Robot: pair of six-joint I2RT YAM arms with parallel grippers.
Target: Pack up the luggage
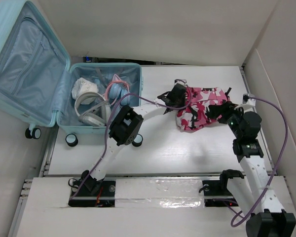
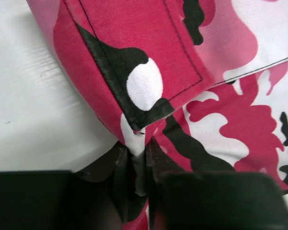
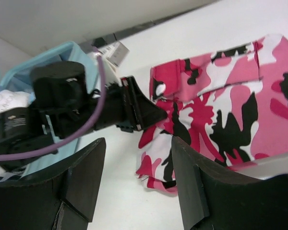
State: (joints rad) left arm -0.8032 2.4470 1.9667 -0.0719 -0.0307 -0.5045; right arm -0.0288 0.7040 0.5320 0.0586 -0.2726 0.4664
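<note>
Pinches an edge of the pink camouflage garment [image 1: 202,106] with the left claw [image 2: 141,152], clamped together on the cloth just below a pocket's stitched corner. Holds the right claw [image 3: 137,148] spread apart just above the garment's other side, facing the left claw across the white worktop [image 1: 187,148]. Shows the luggage [image 1: 24,64] well off to the left of the left claw, lying open with its lid flung back. Carries grey headphones [image 1: 89,111], a white bundle [image 1: 84,88] and a pink-and-blue item [image 1: 117,90] in its lower half.
</note>
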